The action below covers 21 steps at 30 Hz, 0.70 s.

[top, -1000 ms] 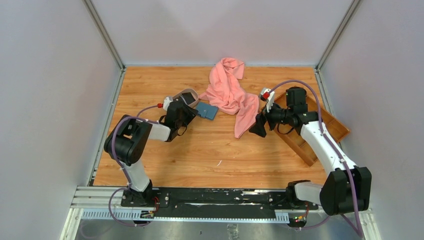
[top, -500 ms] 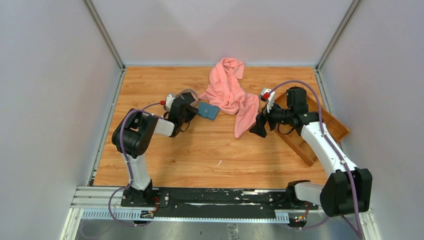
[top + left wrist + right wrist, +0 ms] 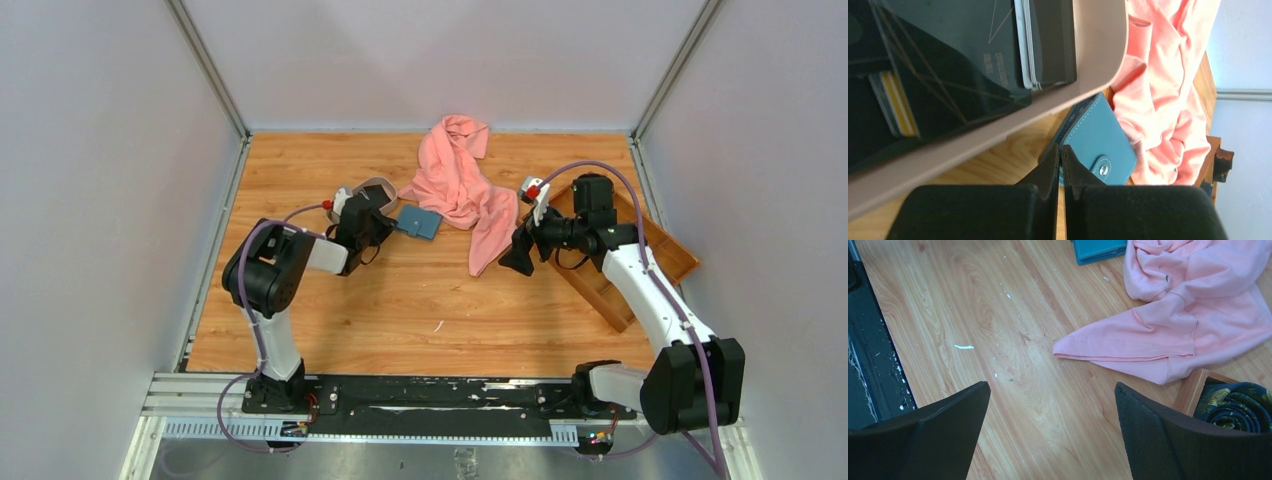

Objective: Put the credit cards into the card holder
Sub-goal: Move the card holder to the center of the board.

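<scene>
The teal-blue card holder (image 3: pixel 420 223) (image 3: pixel 1100 137) lies closed on the table, its tab clasp up, between the beige tray and the pink cloth. My left gripper (image 3: pixel 391 226) (image 3: pixel 1060 150) is shut, its tips against the holder's near edge; I cannot tell whether they pinch it. The credit cards (image 3: pixel 948 65) lie stacked in the oval beige tray (image 3: pixel 1088 60) (image 3: pixel 372 188): black ones, one with yellow stripes, a pale one on edge. My right gripper (image 3: pixel 515 255) (image 3: pixel 1050 386) hangs open over bare wood, nothing between its fingers. The holder's corner (image 3: pixel 1098 249) shows at the top of the right wrist view.
A pink cloth (image 3: pixel 460 190) (image 3: pixel 1193 315) sprawls from the back centre toward my right gripper. A brown wooden compartment tray (image 3: pixel 640 260) (image 3: pixel 1193 390) sits at the right, with a rolled dark patterned fabric (image 3: pixel 1235 407) inside. Walls enclose the table on three sides.
My left arm reached forward to the card holder and its jaws closed from partly open to shut. The holder shifted slightly right. My right arm stayed still.
</scene>
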Each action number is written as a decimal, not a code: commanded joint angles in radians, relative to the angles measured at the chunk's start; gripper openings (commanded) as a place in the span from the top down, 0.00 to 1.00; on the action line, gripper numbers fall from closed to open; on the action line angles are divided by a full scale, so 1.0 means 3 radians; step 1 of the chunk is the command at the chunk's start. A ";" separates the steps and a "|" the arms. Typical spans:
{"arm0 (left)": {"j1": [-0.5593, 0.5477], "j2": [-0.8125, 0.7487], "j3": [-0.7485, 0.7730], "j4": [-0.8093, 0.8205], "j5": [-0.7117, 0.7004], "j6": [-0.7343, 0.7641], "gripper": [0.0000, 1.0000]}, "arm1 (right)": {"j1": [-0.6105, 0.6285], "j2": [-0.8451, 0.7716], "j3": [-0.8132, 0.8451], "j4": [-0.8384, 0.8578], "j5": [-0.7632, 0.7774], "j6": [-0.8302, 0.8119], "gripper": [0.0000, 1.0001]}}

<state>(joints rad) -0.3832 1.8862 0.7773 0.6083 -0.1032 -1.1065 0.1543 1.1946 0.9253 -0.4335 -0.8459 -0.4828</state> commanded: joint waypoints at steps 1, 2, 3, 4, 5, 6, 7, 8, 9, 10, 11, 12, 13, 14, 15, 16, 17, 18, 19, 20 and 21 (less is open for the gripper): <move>-0.0038 -0.0327 -0.0239 0.0079 0.0065 0.0062 1.00 | -0.0059 -0.0052 -0.0001 -0.0093 -0.0059 -0.0066 0.01; -0.0057 -0.0400 -0.0298 0.0088 0.0074 0.0062 1.00 | -0.0059 -0.0050 -0.0001 -0.0094 -0.0063 -0.0066 0.01; -0.0080 -0.0470 -0.0354 0.0094 0.0086 0.0061 1.00 | -0.0059 -0.0047 -0.0001 -0.0096 -0.0067 -0.0072 0.01; -0.0107 -0.0541 -0.0438 0.0099 0.0095 0.0058 1.00 | -0.0060 -0.0047 -0.0002 -0.0099 -0.0068 -0.0076 0.01; -0.0138 -0.0603 -0.0508 0.0106 0.0097 0.0057 1.00 | -0.0059 -0.0048 -0.0001 -0.0103 -0.0069 -0.0075 0.01; -0.0173 -0.0674 -0.0578 0.0125 0.0094 0.0042 1.00 | -0.0060 -0.0046 -0.0001 -0.0107 -0.0073 -0.0084 0.01; -0.0209 -0.0740 -0.0668 0.0148 0.0083 0.0026 1.00 | -0.0059 -0.0044 -0.0001 -0.0113 -0.0076 -0.0095 0.01; -0.0254 -0.0814 -0.0760 0.0177 0.0063 -0.0006 1.00 | -0.0062 -0.0038 -0.0006 -0.0118 -0.0079 -0.0105 0.01; -0.0300 -0.0896 -0.0871 0.0217 0.0031 -0.0038 1.00 | -0.0059 -0.0035 -0.0007 -0.0124 -0.0081 -0.0115 0.01; -0.0366 -0.1004 -0.0979 0.0256 -0.0003 -0.0072 1.00 | -0.0060 -0.0028 -0.0004 -0.0135 -0.0084 -0.0129 0.01; -0.0423 -0.1086 -0.1081 0.0286 -0.0043 -0.0105 1.00 | -0.0059 -0.0018 -0.0001 -0.0151 -0.0095 -0.0139 0.01; -0.0487 -0.1184 -0.1183 0.0300 -0.0091 -0.0134 1.00 | -0.0059 -0.0008 0.0001 -0.0163 -0.0117 -0.0154 0.01; -0.0555 -0.1275 -0.1266 0.0304 -0.0145 -0.0155 1.00 | -0.0058 -0.0001 0.0004 -0.0184 -0.0146 -0.0170 0.01; -0.0631 -0.1373 -0.1353 0.0304 -0.0209 -0.0166 1.00 | -0.0055 0.0006 0.0003 -0.0201 -0.0184 -0.0187 0.01; -0.0708 -0.1458 -0.1435 0.0304 -0.0303 -0.0188 1.00 | -0.0047 0.0017 0.0004 -0.0212 -0.0224 -0.0205 0.02; -0.0794 -0.1540 -0.1507 0.0304 -0.0371 -0.0214 1.00 | -0.0042 0.0025 0.0000 -0.0227 -0.0276 -0.0231 0.02; -0.0878 -0.1615 -0.1580 0.0304 -0.0443 -0.0248 1.00 | -0.0032 0.0030 -0.0003 -0.0242 -0.0325 -0.0258 0.02; -0.0965 -0.1677 -0.1646 0.0304 -0.0514 -0.0283 1.00 | -0.0017 0.0032 -0.0008 -0.0255 -0.0361 -0.0284 0.02; -0.1055 -0.1739 -0.1716 0.0304 -0.0594 -0.0327 1.00 | -0.0001 0.0034 -0.0016 -0.0272 -0.0393 -0.0313 0.02; -0.1138 -0.1794 -0.1771 0.0304 -0.0668 -0.0368 1.00 | 0.0021 0.0034 -0.0027 -0.0295 -0.0438 -0.0357 0.02; -0.1235 -0.1840 -0.1823 0.0302 -0.0741 -0.0408 1.00 | 0.0044 0.0041 -0.0037 -0.0323 -0.0489 -0.0423 0.02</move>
<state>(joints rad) -0.6735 1.3899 0.2867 0.6685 -0.1894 -1.1793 0.1551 1.1984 0.9253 -0.4778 -0.9112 -0.5400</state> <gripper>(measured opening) 0.011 0.982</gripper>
